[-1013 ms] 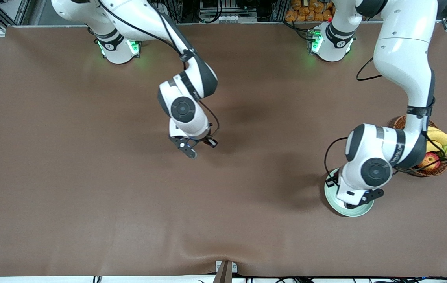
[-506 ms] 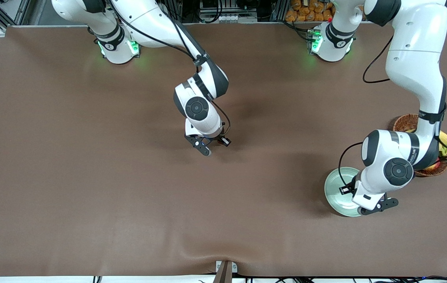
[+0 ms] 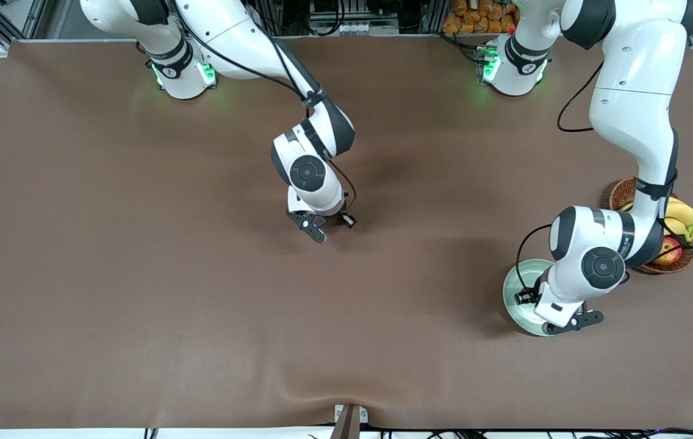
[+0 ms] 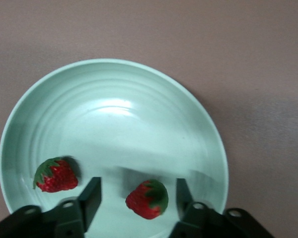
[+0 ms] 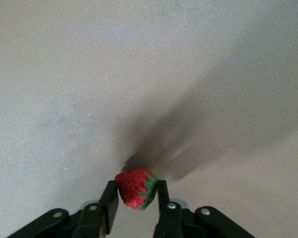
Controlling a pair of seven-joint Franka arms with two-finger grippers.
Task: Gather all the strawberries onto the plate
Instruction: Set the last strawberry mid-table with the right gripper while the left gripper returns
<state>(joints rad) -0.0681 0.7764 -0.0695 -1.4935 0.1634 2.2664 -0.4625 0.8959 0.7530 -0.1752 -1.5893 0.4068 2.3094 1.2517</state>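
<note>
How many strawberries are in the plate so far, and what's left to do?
Done: two strawberries lie in the plate. In hand: the second strawberry sits in the plate between the open fingers of the left end effector, apparently just released. The right end effector, over mid-table, has its fingers on either side of the third strawberry. Left: carry that one to the plate and drop it in.

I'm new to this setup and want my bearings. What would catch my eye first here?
The two red strawberries lying in the mint plate, under the left hand, whose fingers stand apart. Next, the right hand over mid-table, with a third strawberry between its fingers. The fruit basket sits beside the plate.
</note>
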